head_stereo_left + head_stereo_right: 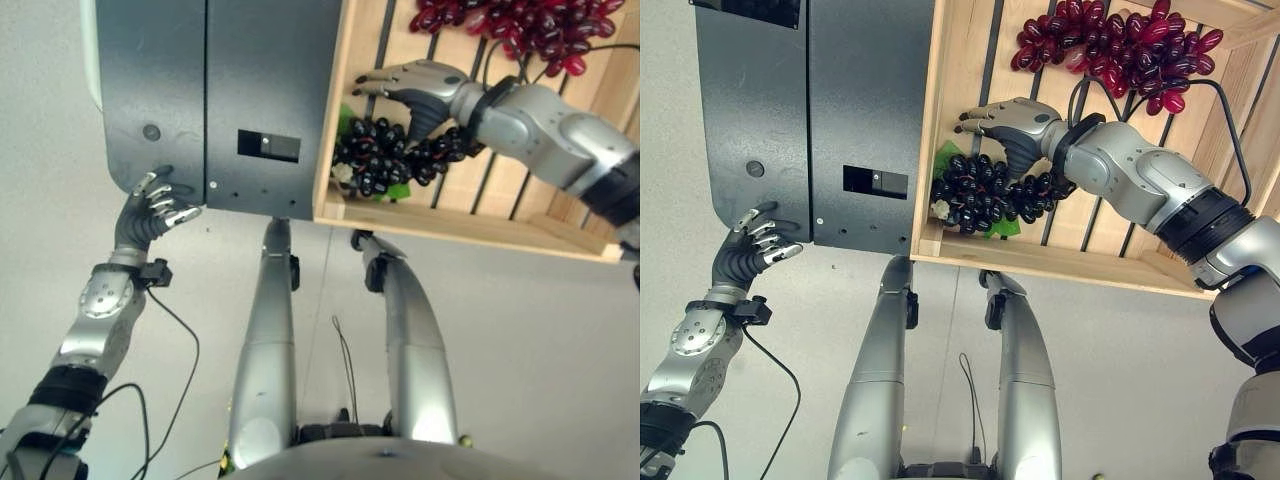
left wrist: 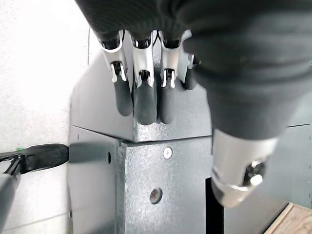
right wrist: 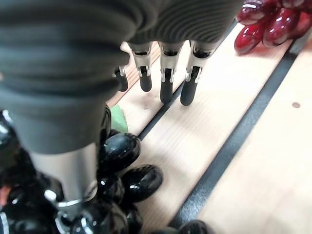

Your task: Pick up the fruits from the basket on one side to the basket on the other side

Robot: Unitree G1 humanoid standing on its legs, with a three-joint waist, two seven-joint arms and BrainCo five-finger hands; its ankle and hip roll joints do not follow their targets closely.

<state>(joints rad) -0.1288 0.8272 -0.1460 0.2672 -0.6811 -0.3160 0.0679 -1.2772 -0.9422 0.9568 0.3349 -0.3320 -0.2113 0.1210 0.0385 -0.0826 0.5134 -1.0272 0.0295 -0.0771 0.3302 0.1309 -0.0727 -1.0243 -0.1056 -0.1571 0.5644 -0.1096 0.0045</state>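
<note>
The right hand's fingers [image 3: 165,85] hang straight and slightly spread over bare wooden slats, pinching nothing, while the thumb [image 3: 73,175] reaches down against the black grapes [image 1: 985,195]. The right hand [image 1: 1015,125] sits in the upper middle of the right eye view, hovering over the top of that bunch, which lies in the near left corner of the wooden crate [image 1: 1060,262] on a few green leaves [image 1: 948,158]. A second bunch, the red grapes [image 1: 1120,45], lies at the upper right of the same crate, well apart from the hand.

The step in hand looks like closing on the black bunch. To do it well, the fingers should come down past the far side of the cluster so thumb and fingers enclose its bulk or stem, not single berries, which would slip or pull loose. A gentle closing, then a straight lift clear of the crate wall, seems wise.

The left hand [image 1: 160,205], at centre left of the left eye view, holds open, extended fingers [image 2: 141,97] against the corner of the dark grey metal box [image 1: 215,90], holding nothing.

No brand, label or writing can be read; the box shows only screws, a round hole and a small dark rectangular slot [image 1: 268,146].
</note>
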